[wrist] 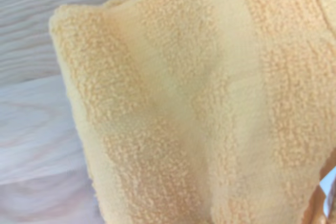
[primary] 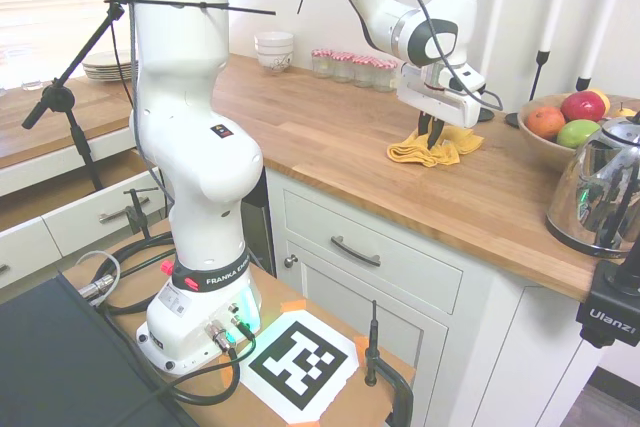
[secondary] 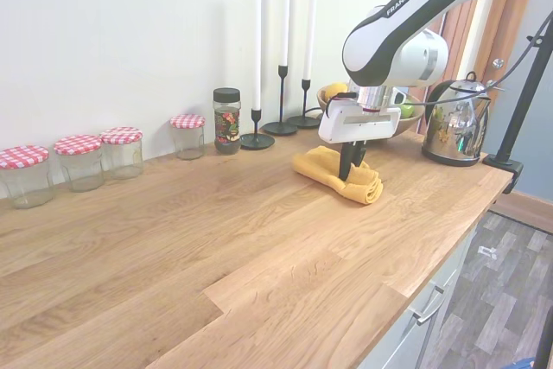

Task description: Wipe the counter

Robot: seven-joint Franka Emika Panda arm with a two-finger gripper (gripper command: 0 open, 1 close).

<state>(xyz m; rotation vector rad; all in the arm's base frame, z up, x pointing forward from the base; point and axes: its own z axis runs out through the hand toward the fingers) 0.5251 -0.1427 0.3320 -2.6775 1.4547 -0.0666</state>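
The wooden counter (primary: 330,137) (secondary: 216,239) runs long over white cabinets. A crumpled yellow cloth (primary: 412,153) (secondary: 321,166) lies on it toward the kettle end. My gripper (primary: 433,139) (secondary: 347,170) points straight down into the cloth, its dark fingers close together and shut on a fold, with the cloth resting on the wood. The wrist view is filled by the yellow cloth (wrist: 184,103), with pale counter (wrist: 31,129) beside it.
Several red-checked jars (secondary: 78,157) (primary: 350,65) and a spice jar (secondary: 226,120) line the wall. Candlesticks (secondary: 281,101), a fruit bowl (primary: 560,122) and a steel kettle (primary: 600,192) (secondary: 454,123) stand just past the cloth. Stacked white bowls (primary: 274,50) sit at the far end.
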